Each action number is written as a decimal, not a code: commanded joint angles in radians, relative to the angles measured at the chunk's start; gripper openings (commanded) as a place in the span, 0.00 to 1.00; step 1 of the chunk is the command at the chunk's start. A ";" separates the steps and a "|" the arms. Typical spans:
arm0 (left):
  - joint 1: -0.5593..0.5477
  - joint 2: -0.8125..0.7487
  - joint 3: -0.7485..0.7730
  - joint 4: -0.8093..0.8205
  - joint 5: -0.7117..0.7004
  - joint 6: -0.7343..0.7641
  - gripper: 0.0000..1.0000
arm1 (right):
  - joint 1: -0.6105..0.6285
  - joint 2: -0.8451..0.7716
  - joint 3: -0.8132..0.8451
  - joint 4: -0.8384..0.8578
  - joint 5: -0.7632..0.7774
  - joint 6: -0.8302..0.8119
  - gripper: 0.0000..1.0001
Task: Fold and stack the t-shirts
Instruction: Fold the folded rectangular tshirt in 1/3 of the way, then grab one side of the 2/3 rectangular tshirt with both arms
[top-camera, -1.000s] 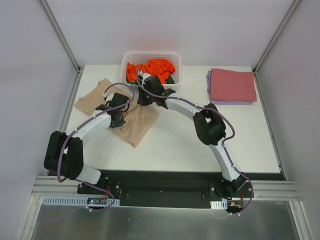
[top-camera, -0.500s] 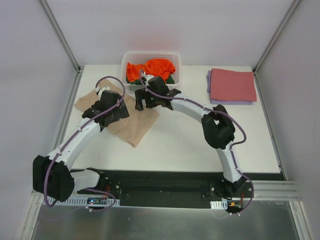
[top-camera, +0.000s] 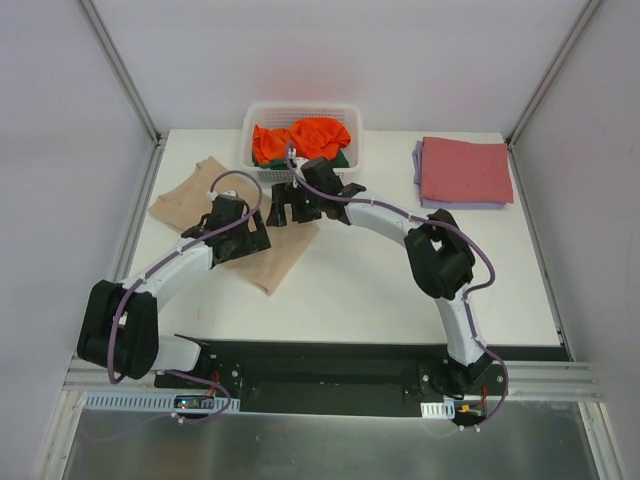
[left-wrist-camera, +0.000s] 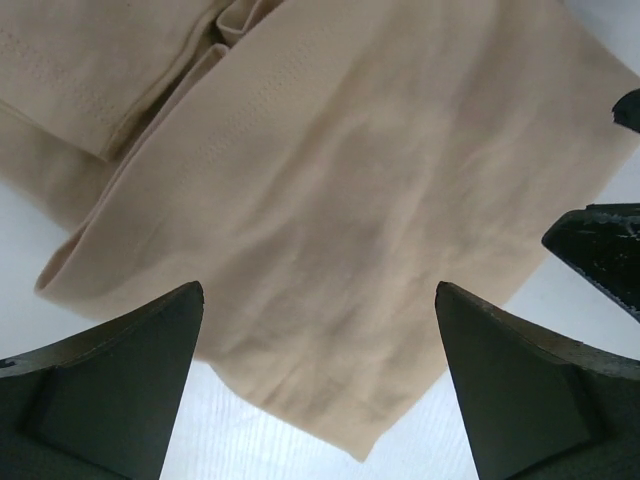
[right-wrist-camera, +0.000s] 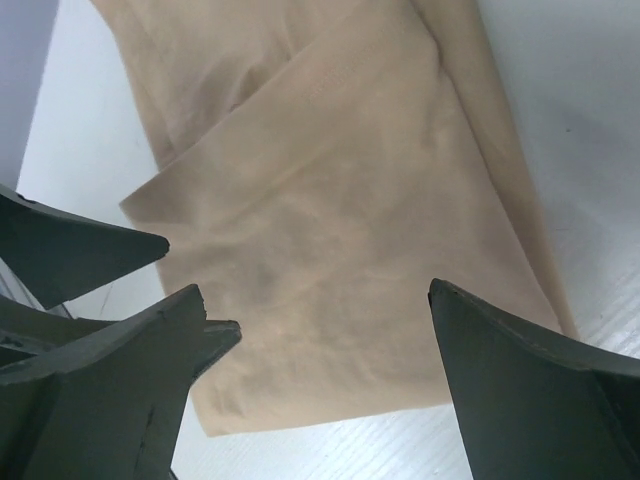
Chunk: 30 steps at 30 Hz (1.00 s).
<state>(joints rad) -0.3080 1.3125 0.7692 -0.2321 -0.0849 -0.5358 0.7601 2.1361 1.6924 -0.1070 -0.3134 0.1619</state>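
A beige t-shirt (top-camera: 272, 262) lies partly folded flat on the white table at the left; it also shows in the left wrist view (left-wrist-camera: 340, 200) and in the right wrist view (right-wrist-camera: 330, 240). My left gripper (top-camera: 257, 240) hangs open just above it, holding nothing. My right gripper (top-camera: 280, 207) hangs open over the shirt's far edge, also empty. Orange (top-camera: 315, 135) and dark green (top-camera: 343, 158) shirts sit bunched in a white basket (top-camera: 300, 108) at the back. A folded dusty-pink shirt (top-camera: 465, 170) lies on a lavender one (top-camera: 417, 160) at the back right.
The left gripper's fingers (right-wrist-camera: 90, 250) show at the left of the right wrist view, close to my right gripper. The right gripper's finger (left-wrist-camera: 600, 250) shows at the right of the left wrist view. Metal frame posts stand at the table's back corners.
The left gripper has swung from the shirt's left part back right and nearer, over its middle. The right gripper has shifted slightly right and stays above the far edge. The shirt lies unchanged.
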 joint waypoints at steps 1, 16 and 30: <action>0.040 0.080 -0.019 0.070 0.028 -0.013 0.99 | -0.031 0.062 0.026 0.026 -0.049 0.051 0.96; 0.003 -0.111 -0.113 0.013 0.100 0.039 0.99 | -0.042 -0.145 -0.312 0.082 -0.056 0.084 0.96; -0.493 -0.179 -0.085 -0.170 -0.026 0.025 0.86 | -0.119 -0.461 -0.660 0.199 0.011 0.249 0.96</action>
<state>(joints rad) -0.7292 1.0504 0.6846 -0.3481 -0.0883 -0.5140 0.6834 1.7100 1.1053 0.0196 -0.2893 0.3260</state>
